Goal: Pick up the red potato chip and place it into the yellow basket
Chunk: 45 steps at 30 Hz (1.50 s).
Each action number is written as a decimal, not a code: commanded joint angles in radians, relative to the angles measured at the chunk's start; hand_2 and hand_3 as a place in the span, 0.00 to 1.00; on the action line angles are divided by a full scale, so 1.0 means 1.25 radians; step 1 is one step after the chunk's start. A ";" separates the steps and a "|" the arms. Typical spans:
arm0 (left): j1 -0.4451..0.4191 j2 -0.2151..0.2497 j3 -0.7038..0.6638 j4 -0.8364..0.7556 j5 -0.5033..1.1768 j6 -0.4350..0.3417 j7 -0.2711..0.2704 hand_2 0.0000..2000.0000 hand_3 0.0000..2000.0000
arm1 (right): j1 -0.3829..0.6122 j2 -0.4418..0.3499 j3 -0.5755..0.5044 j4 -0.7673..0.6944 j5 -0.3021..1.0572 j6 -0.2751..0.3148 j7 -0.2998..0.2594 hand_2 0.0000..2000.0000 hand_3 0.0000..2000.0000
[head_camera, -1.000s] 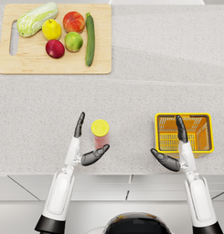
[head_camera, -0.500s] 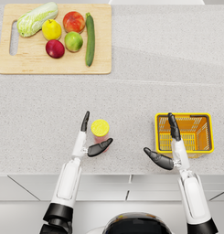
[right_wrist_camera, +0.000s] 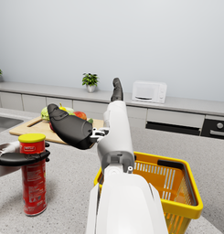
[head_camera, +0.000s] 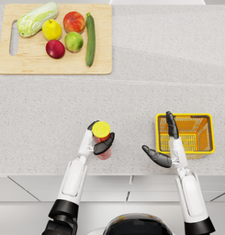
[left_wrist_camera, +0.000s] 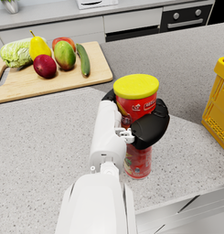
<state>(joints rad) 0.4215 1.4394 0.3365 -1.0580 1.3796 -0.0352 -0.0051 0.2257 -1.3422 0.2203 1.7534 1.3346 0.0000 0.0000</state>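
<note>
We see the red chip can [left_wrist_camera: 137, 137] with yellow lid standing upright on the grey speckled counter [head_camera: 132, 101], our left hand [head_camera: 98, 140] wrapped around it, while our right hand [head_camera: 166, 147] stays spread and empty beside the yellow basket [head_camera: 206, 133].

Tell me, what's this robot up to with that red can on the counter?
The robot's left hand is wrapped around a red potato chip can with a yellow lid, which stands upright on the grey counter. Its right hand is open and holds nothing, hanging at the near edge of the yellow basket, where the can is meant to go. A cutting board with fruit and vegetables sits untouched at the far left.
</note>
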 commanded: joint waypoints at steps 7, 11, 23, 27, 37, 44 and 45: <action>0.024 0.027 -0.040 -0.359 0.001 -0.045 0.008 1.00 1.00 | 0.045 -0.037 0.053 -0.050 0.000 0.000 0.000 0.00 0.00; 0.046 0.051 -0.030 -0.457 0.000 -0.063 0.006 1.00 1.00 | 0.106 -0.082 0.100 -0.104 0.000 0.000 0.000 0.00 0.00; 0.042 0.069 0.086 -0.519 0.002 -0.071 0.005 1.00 1.00 | 0.189 -0.151 0.182 -0.184 0.173 0.045 0.003 0.00 0.00; 0.039 0.044 0.108 -0.527 0.007 -0.043 0.005 1.00 1.00 | 0.209 -0.154 0.183 -0.179 0.192 0.072 0.000 0.68 0.16; 0.031 0.002 -0.029 -0.631 0.004 0.021 0.004 0.00 0.18 | 0.270 -0.156 0.069 -0.200 0.196 0.202 0.000 1.00 1.00; 0.043 0.004 -0.298 -0.576 0.000 0.027 0.004 0.00 0.00 | 0.286 -0.149 -0.199 -0.115 0.197 0.176 -0.002 1.00 1.00; 0.044 0.005 -0.303 -0.562 0.000 0.028 0.004 0.00 0.00 | 0.282 -0.147 -0.225 -0.109 0.197 0.176 -0.001 1.00 1.00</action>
<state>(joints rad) 0.4607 1.4457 0.0245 -1.7906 1.3790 -0.0004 0.0000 0.5555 -1.5276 0.0446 1.5793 1.5802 0.2177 -0.0017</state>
